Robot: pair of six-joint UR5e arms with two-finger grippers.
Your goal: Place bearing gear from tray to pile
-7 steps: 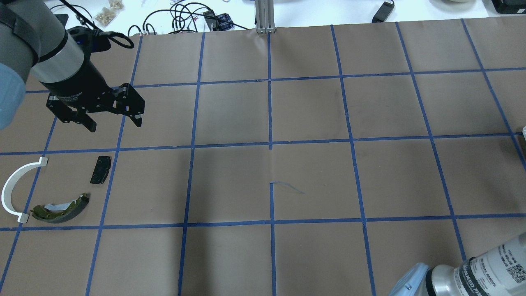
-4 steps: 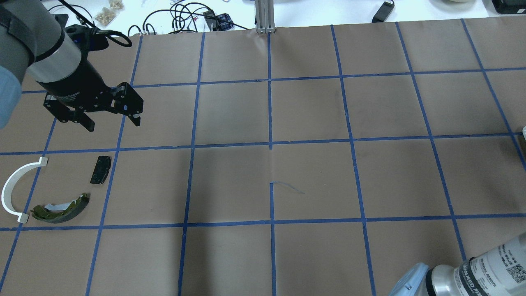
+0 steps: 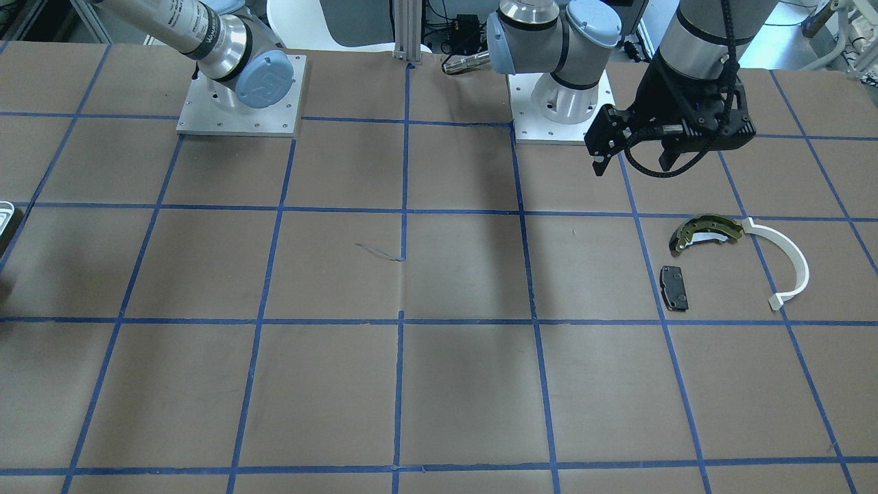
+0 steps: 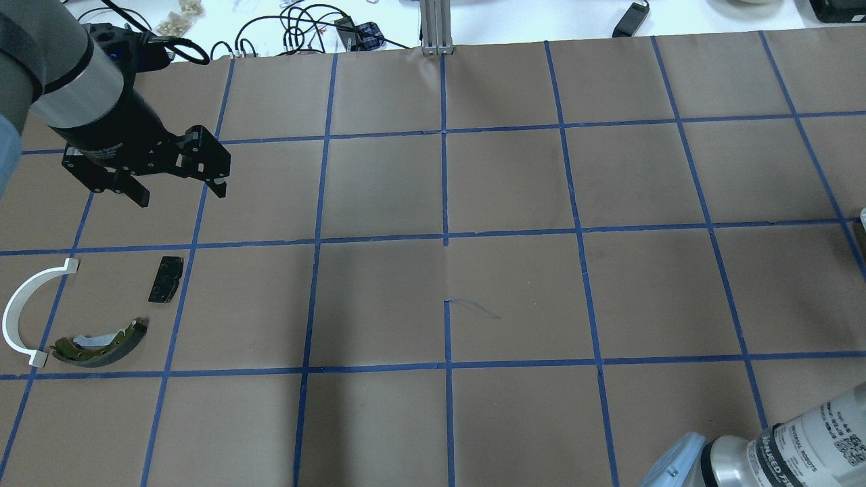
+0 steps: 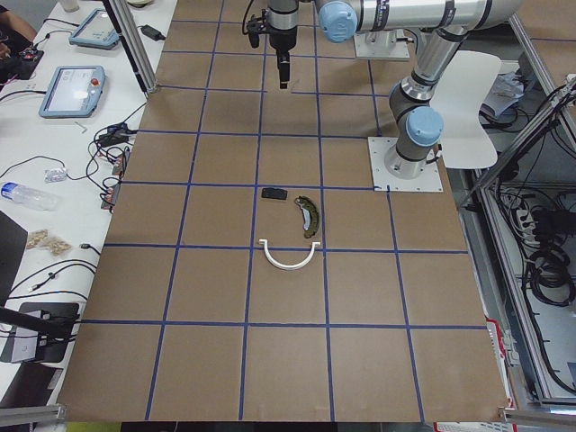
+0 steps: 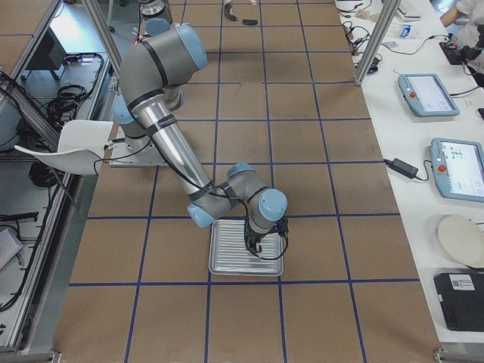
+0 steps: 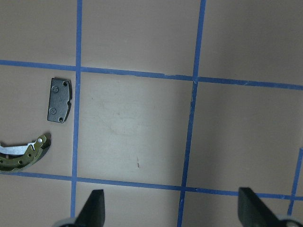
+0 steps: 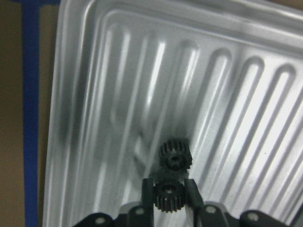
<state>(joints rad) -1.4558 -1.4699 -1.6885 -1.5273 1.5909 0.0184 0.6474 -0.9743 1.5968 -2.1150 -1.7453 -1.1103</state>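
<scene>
The black bearing gear [image 8: 166, 197] sits between the fingers of my right gripper [image 8: 166, 191], which is shut on it just over the ribbed silver tray [image 8: 236, 94]. A second gear shape right above it may be its reflection. The tray [image 6: 227, 261] lies under my right gripper [image 6: 255, 243]; only its edge [image 3: 4, 216] shows in the front view. The pile is a brake shoe [image 4: 101, 341], a white arc [image 4: 20, 311] and a dark brake pad [image 4: 166, 279]. My left gripper [image 4: 181, 196] hangs open and empty beyond the pile, also in the front view [image 3: 632, 167].
Cables and small bags [image 4: 298, 30] lie past the table's far edge by an aluminium post [image 4: 436, 27]. My right arm's body [image 4: 778, 453] fills the near right corner. The two arm base plates [image 3: 240, 103] stand at the robot's side. Tablets [image 6: 427, 94] lie on a side table.
My left gripper has risen a little, still open. The pile has not moved.
</scene>
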